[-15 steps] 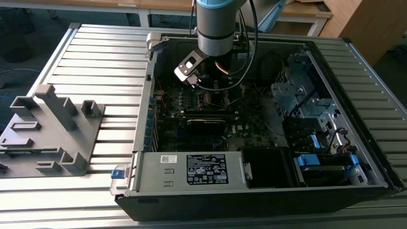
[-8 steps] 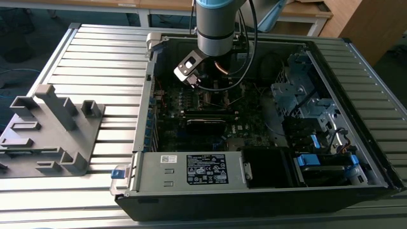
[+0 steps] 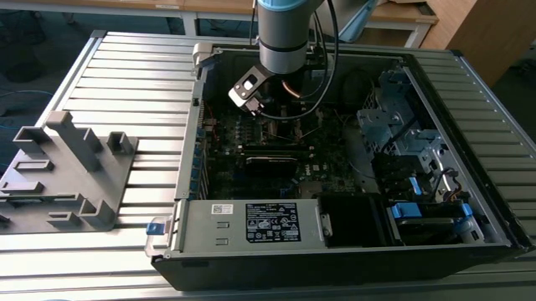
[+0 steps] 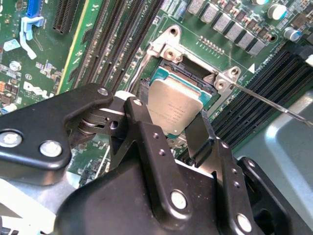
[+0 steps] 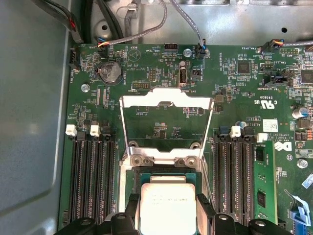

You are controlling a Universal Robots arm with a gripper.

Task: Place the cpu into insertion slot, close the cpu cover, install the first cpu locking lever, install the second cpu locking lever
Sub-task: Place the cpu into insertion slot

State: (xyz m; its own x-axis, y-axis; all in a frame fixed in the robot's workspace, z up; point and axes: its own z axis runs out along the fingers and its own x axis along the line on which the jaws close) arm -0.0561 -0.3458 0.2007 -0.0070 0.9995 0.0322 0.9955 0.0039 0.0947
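Gripper (image 4: pixel 169 125): matte black metal fingers (image 4: pixel 146 142) w/ round screw heads, clamped on cpu (image 4: pixel 173 105) at two opposite edges.

Cpu is a flat square w/ dull grey-brown metal face, held betw. fingertips directly over insertion slot (image 4: pixel 176 71), a square black socket w/ silver screwed rim on green motherboard (image 5: pixel 234 98); cannot tell if seated or just above. Cpu cover (image 5: pixel 166 99) is a thin silver frame w/ large square window; it stands open on far side of slot from fingers, hinge end at slot edge. Thin bright steel lever rod (image 4: pixel 266 102) runs off from slot corner, lying clear of cover. Long black ribbed memory slots (image 5: pixel 93 181) flank slot both sides. Ext. view: arm (image 3: pixel 285 31) reaches down into open pc case (image 3: pixel 469 125); labelled grey power-supply box (image 3: pixel 251 222) sits at case wall nearest camera.
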